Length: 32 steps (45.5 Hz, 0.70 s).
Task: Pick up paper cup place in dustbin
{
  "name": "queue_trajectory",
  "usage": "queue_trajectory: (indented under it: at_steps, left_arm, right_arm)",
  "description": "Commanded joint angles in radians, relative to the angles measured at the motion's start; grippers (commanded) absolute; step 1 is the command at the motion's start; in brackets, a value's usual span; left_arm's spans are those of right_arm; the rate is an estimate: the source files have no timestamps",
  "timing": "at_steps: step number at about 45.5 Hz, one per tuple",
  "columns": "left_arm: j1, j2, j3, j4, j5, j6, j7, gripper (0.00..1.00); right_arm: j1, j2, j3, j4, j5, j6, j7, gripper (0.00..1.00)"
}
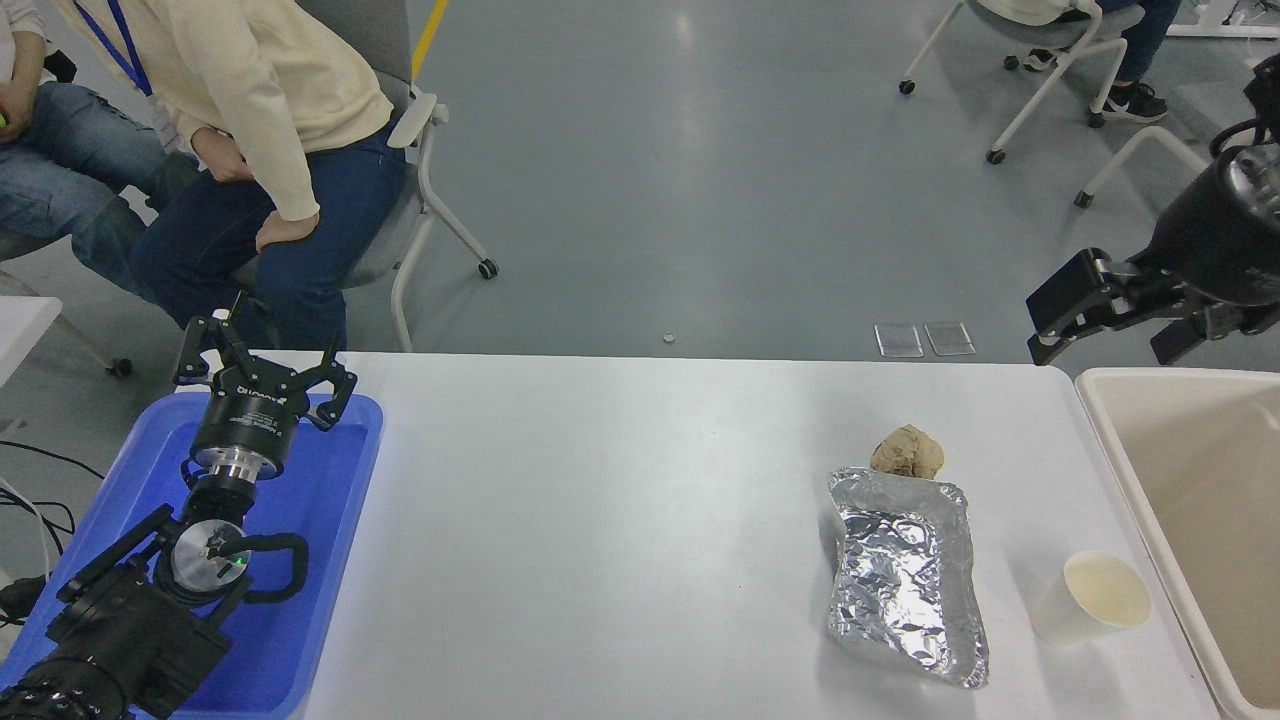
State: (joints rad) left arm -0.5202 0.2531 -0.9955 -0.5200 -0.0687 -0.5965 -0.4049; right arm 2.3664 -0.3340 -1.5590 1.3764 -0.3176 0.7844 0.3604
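Observation:
The paper cup [1092, 598] stands upright on the white table [620, 520] near its front right corner, white outside and cream inside. The cream-beige dustbin [1195, 500] sits just right of the table, running off the frame's right edge. My right gripper [1105, 315] is open and empty, raised beyond the table's far right corner, well above and behind the cup. My left gripper [262, 366] is open and parked over the blue tray at the lower left.
A crumpled foil tray [905, 575] lies just left of the cup, with a brown paper ball [907, 451] behind it. A blue plastic tray [300, 560] sits under the left arm. A person sits on a chair [400, 190] beyond the table's far left.

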Motion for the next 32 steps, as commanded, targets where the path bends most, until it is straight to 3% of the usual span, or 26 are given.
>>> queue_trajectory:
  at_steps: [1, 10, 21, 32]
  left_arm:
    - [0.0, 0.0, 0.0, 0.0, 0.0, 0.0, 0.0, 1.0]
    - [0.0, 0.0, 0.0, 0.0, 0.001, 0.0, 0.0, 1.0]
    - [-0.001, 0.0, 0.0, 0.0, 0.001, 0.0, 0.0, 1.0]
    - [0.0, 0.0, 0.0, 0.0, 0.001, 0.0, 0.0, 1.0]
  right_arm:
    - [-0.075, -0.036, -0.079, -0.019, 0.014, 0.001, -0.008, 1.0]
    - [-0.15, -0.132, -0.072, -0.02, -0.124, 0.001, -0.015, 1.0]
    - [-0.294, -0.275, 0.01, -0.059, -0.135, -0.099, -0.089, 1.0]
    - [-0.59, -0.298, 0.163, -0.207, -0.149, -0.137, -0.095, 1.0]
